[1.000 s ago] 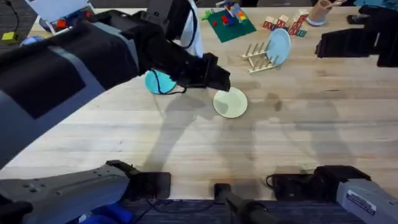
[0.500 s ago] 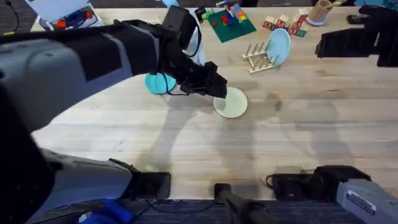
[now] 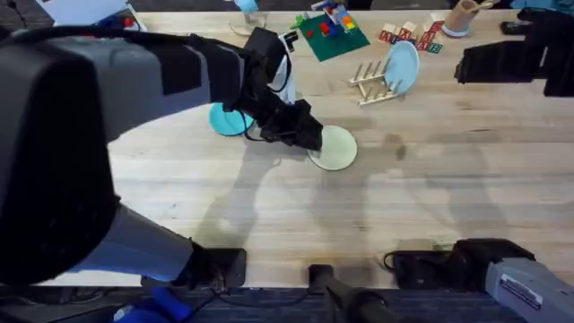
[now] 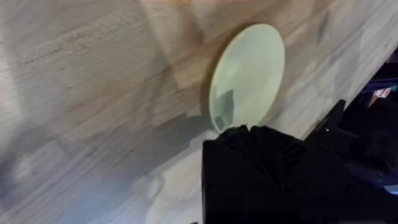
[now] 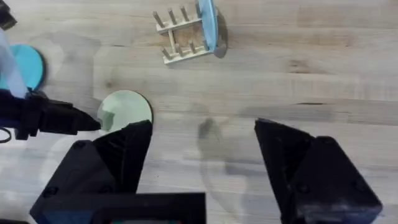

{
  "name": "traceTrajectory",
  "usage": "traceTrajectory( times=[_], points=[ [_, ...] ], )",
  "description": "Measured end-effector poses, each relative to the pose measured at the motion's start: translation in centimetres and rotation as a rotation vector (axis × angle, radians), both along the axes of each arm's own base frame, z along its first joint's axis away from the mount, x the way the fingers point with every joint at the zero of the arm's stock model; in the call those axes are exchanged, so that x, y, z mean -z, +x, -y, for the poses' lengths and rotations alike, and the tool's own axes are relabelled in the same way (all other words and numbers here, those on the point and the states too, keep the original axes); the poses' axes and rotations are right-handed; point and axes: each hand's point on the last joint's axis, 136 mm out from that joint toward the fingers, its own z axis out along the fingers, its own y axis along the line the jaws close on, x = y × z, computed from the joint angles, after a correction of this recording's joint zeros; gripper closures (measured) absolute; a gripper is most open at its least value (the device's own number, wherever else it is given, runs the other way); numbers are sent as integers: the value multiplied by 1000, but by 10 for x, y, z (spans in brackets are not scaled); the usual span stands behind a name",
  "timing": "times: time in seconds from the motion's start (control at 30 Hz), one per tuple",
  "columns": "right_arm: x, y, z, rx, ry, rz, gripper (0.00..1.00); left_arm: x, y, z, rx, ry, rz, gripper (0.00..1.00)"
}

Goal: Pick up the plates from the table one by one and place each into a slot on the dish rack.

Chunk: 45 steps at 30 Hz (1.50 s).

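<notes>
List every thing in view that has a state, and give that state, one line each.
Pale yellow plate: flat on the table, left claw at its edge.
Teal plate: flat on the table, partly behind the left arm.
Light blue plate: upright in the dish rack.
Dish rack: upright, one plate slotted.
Left claw: at the yellow plate's rim.
Right claw: open, empty, above the table.

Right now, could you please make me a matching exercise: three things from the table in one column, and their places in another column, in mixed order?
Column one:
1. pale yellow plate
2. teal plate
3. light blue plate

Column two:
A. standing on edge in the dish rack
B. flat on the table, at the tip of the left end effector
C. flat on the table, partly behind the left arm

Pairs: 1-B, 2-C, 3-A
</notes>
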Motion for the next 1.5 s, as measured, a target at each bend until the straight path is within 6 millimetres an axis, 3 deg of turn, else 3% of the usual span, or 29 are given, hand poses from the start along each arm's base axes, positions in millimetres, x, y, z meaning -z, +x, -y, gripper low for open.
traceTrajectory(
  times=[0.2, 0.4, 0.67, 1.2, 1.5],
  points=[
    [0, 0, 0, 0, 0, 0, 6, 17, 4, -9, -16, 18, -38, 960],
    [0, 0, 0, 0, 0, 0, 6, 30, -1, -3, 4, -24, -101, 961],
    [0, 0, 0, 0, 0, 1, 6, 33, -6, 5, 4, -138, -207, 961],
    [0, 0, 0, 7, 5, -2, 6, 33, -6, 5, 9, -142, -205, 962],
    [27, -2, -27, -56, 157, -167, 7, 33, -6, 5, 9, -142, -204, 961]
  ],
)
